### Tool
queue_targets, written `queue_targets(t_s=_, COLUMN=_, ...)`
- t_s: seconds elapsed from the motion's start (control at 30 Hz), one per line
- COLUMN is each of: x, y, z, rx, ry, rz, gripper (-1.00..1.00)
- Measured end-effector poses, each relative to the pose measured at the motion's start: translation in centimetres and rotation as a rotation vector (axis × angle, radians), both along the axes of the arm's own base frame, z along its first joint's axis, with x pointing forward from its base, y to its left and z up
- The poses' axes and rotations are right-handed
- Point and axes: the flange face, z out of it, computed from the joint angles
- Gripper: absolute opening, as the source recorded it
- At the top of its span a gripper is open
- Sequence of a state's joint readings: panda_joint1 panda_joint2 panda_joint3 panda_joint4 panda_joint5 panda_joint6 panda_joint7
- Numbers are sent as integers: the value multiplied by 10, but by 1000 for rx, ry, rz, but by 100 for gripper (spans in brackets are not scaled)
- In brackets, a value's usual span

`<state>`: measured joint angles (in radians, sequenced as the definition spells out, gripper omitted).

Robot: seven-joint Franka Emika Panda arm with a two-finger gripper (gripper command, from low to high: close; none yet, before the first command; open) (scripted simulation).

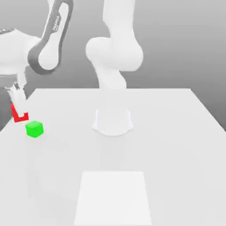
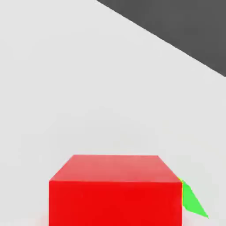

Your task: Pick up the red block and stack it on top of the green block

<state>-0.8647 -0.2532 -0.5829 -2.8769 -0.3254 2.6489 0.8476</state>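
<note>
Red matte cube (image 1: pixel 19 115) (partly hidden by pale fingers) sits clamped in the white gripper (image 1: pixel 17 108) at the exterior view's left edge, just above-left of the bright green cube (image 1: pixel 34 129).

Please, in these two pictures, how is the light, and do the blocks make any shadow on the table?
Exterior view: soft, even light with no glare; the green block casts hardly any shadow on the white table. Hand view: the red block looks flat and evenly lit, its top slightly lighter than its front; only a faint soft shade lies on the table behind it.
</note>
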Motion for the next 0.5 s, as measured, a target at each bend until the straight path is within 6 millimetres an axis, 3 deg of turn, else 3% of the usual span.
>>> queue_targets(t_s=0.1, x=-18, y=3, z=-6, rx=7, ry=-19, rz=-48, gripper=-100)
queue_targets(t_s=0.5, x=-17, y=1, z=-32, rx=12, ry=-41, rz=-56, gripper=-100)
